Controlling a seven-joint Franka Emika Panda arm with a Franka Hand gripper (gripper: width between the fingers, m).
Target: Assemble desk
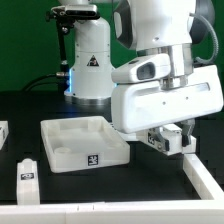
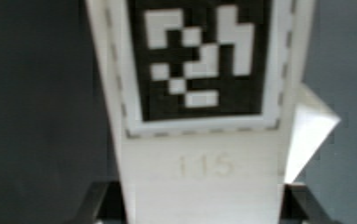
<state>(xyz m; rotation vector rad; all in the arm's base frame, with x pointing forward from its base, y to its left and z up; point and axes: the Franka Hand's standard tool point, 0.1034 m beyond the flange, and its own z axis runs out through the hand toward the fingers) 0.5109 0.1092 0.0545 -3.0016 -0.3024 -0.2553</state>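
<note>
The desk panel [image 1: 85, 145] lies flat on the black table, rim up, with a square tag on its front edge. My gripper [image 1: 172, 138] hangs just off the panel's corner on the exterior view's right. It is shut on a white block leg [image 1: 165, 141], held low over the table. In the wrist view that leg [image 2: 193, 160] fills the picture with its tag [image 2: 196, 60] facing the camera. The dark fingers [image 2: 100, 205] press its two sides at my gripper [image 2: 201, 205]. Another white leg [image 1: 27, 173] lies on the table at the front of the exterior view's left.
A tagged white piece [image 1: 3, 132] shows at the exterior view's left edge. A white rail [image 1: 200, 178] runs along the table at the front right, close under the gripper. The robot's base [image 1: 90, 60] stands behind the panel.
</note>
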